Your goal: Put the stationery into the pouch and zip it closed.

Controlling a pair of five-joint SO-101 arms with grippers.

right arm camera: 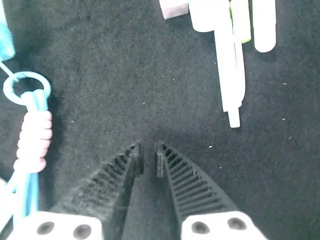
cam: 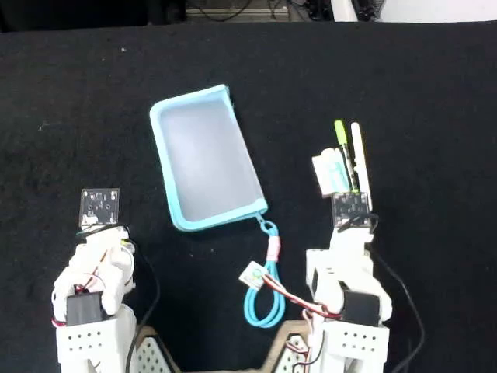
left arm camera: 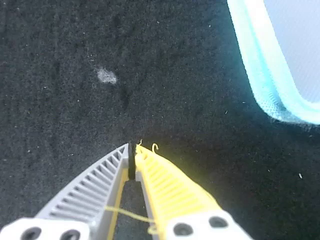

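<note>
The light blue pouch (cam: 206,159) with a translucent face lies flat in the middle of the table, and its corner (left arm camera: 265,85) shows in the left wrist view. From its zipper trail a ring (right arm camera: 26,87), a pink bead (right arm camera: 34,140) and a looped blue cord (cam: 264,299). The stationery (cam: 345,159) lies to the right: a green highlighter (cam: 340,134), a white pen (right arm camera: 232,75) and an eraser (cam: 326,172). My left gripper (left arm camera: 134,150) rests shut over bare cloth, left of the pouch. My right gripper (right arm camera: 148,156) sits just short of the pens, practically shut, holding nothing.
Black cloth (cam: 78,101) covers the table. Both arm bases (cam: 89,334) stand at the near edge, and a small white tag (cam: 252,273) hangs on the cord between them. Cables run along the table's far edge.
</note>
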